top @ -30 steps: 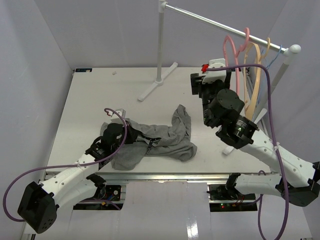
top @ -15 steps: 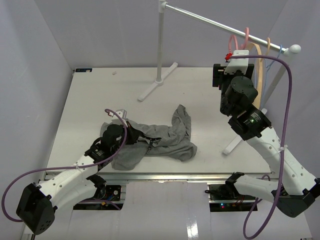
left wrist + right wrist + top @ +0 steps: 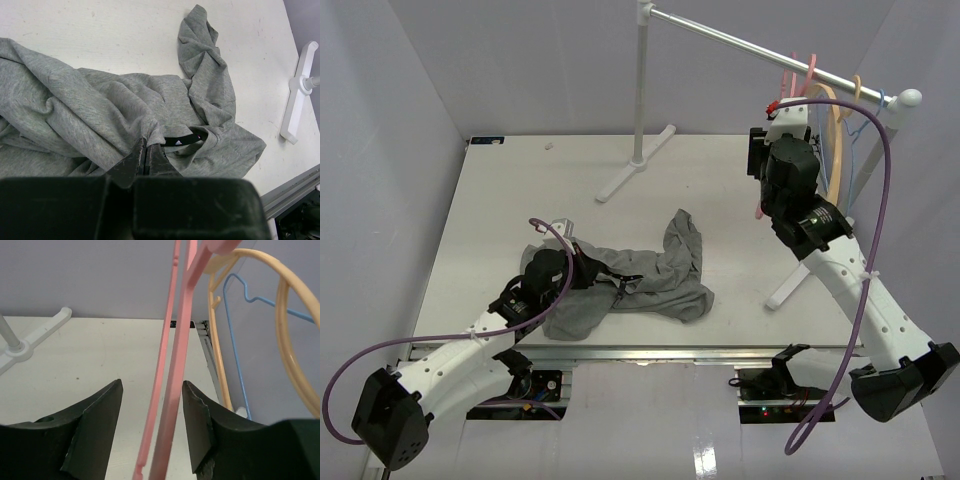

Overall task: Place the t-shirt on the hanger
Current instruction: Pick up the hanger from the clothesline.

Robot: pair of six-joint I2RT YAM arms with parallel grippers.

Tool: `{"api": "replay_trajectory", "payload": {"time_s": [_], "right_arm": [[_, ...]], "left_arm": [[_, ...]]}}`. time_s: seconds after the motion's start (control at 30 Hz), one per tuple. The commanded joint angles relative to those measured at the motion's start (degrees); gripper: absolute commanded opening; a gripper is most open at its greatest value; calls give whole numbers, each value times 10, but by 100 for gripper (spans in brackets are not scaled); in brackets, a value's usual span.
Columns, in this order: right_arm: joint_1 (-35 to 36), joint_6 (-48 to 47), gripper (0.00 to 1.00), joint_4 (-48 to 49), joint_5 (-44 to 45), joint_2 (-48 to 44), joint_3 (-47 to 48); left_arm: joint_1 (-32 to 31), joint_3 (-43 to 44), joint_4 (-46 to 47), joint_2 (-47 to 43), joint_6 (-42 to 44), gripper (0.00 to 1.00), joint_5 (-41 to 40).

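One t-shirt [image 3: 640, 275] lies crumpled at the desk's [image 3: 520, 190] near edge. Its long axis runs left to right, and one end points back toward the rail [image 3: 740, 45]. My left hand [image 3: 146, 150] is pressed together, pinching a fold just beside the collar label. Three hangers hang at the right: one pink hanger [image 3: 178, 360], one tan hanger [image 3: 221, 360] and one blue hanger [image 3: 236, 355]. The pink one's arms run downward between my right hand's [image 3: 152, 390] spread fingers.
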Motion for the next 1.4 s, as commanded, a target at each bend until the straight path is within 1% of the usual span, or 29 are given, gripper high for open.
{"api": "replay_trajectory", "payload": {"time_s": [0.0, 0.2, 0.33, 0.4, 0.47, 0.53, 0.67, 0.73, 0.83, 1.03, 1.17, 1.37], "right_arm": [[-7, 19, 54, -10, -18, 5, 26], [-12, 21, 45, -29, 6, 22, 44], [-16, 23, 36, -39, 20, 32, 54], [-16, 26, 33, -44, 24, 34, 57], [-16, 26, 28, -49, 29, 35, 61], [-16, 27, 24, -57, 30, 36, 67], [-16, 27, 20, -71, 30, 33, 76], [-16, 22, 14, -71, 28, 28, 80], [-16, 10, 9, -71, 17, 25, 90], [-16, -18, 8, -73, -10, 28, 107], [-16, -34, 8, -60, -43, 24, 117], [-15, -50, 8, -42, -68, 15, 117]], "left_arm": [[-4, -1, 2, -15, 5, 0, -1], [-6, -1, 2, -19, 4, 0, -5], [-6, -1, 1, -20, 4, 0, -6], [-6, -1, 1, -20, 4, 0, -5], [-6, -1, 1, -19, 4, 0, -5], [-6, -2, 1, -20, 4, 0, -5], [-6, -1, 1, -20, 4, 0, -5], [-6, -1, 1, -20, 4, 0, -7], [-6, -1, 1, -18, 4, 0, -10], [-6, -1, 1, -17, 3, 0, -13], [-6, -1, 1, -15, 2, 0, -15], [-6, 0, 1, -11, 1, 0, -16]]}}
